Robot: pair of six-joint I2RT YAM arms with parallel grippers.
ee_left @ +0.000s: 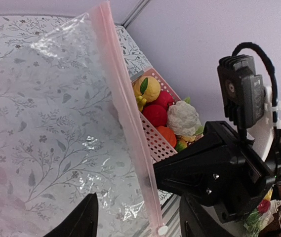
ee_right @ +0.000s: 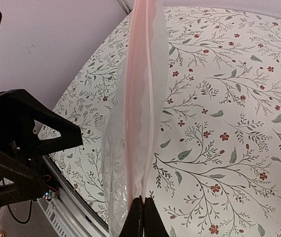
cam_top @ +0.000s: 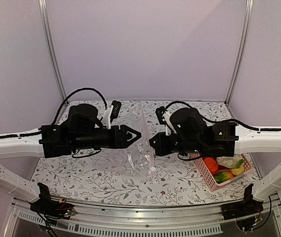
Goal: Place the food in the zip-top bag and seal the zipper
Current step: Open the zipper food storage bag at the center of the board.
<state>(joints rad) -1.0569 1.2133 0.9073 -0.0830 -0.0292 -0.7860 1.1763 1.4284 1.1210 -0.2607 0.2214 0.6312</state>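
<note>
The clear zip-top bag [cam_top: 141, 148] hangs upright between my two grippers, and no food shows inside it. My right gripper [ee_right: 143, 210] is shut on its pink zipper strip [ee_right: 139, 98]. My left gripper [ee_left: 139, 197] is open, with the strip [ee_left: 125, 103] running between its fingers and the white slider [ee_left: 162, 229] near them. In the top view the left gripper [cam_top: 136, 134] and right gripper [cam_top: 152, 143] face each other across the bag. The food lies in the pink basket: a yellow fruit [ee_left: 147, 88], a red fruit [ee_left: 155, 114], a cauliflower [ee_left: 182, 118] and an orange piece [ee_left: 168, 136].
The pink slotted basket [cam_top: 207, 180] stands on the floral tablecloth at the right front, under my right arm. Pale lilac walls and metal posts close the back and sides. A metal rail [cam_top: 140, 217] runs along the table's near edge.
</note>
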